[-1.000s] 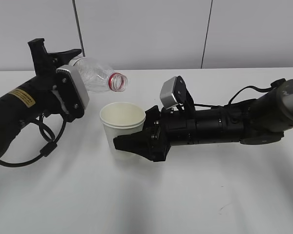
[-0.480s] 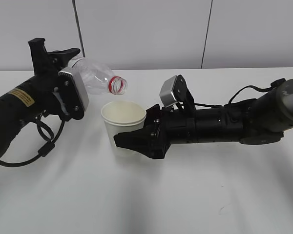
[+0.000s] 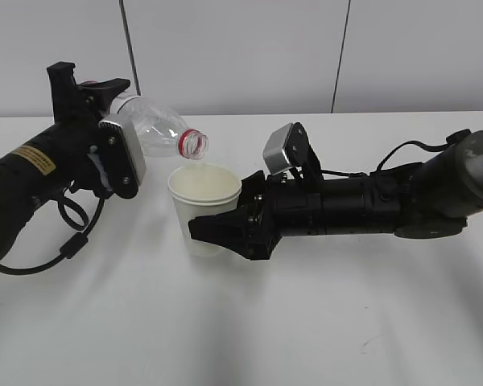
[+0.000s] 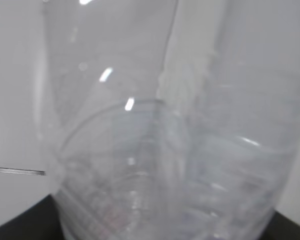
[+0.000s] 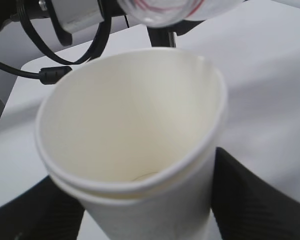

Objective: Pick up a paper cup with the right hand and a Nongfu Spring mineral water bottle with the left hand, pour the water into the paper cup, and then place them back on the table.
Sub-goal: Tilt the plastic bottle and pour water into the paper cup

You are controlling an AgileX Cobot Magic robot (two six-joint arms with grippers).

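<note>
Over the desk (image 3: 225, 338), left pincer (image 3: 105, 96) grips the bottle (image 3: 157, 129), tipped with its mouth toward 4 o'clock just above the cup (image 3: 203, 205). Right pincer (image 3: 217, 233), coming from 3 o'clock, is clamped round that cup.

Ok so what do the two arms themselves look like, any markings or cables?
Both arms are black, each with a silver-grey plate near the wrist. The left arm carries a yellow label sticker and a looping black cable. The right arm has no sticker; a black cable arcs over it. Each pincer is black.
</note>
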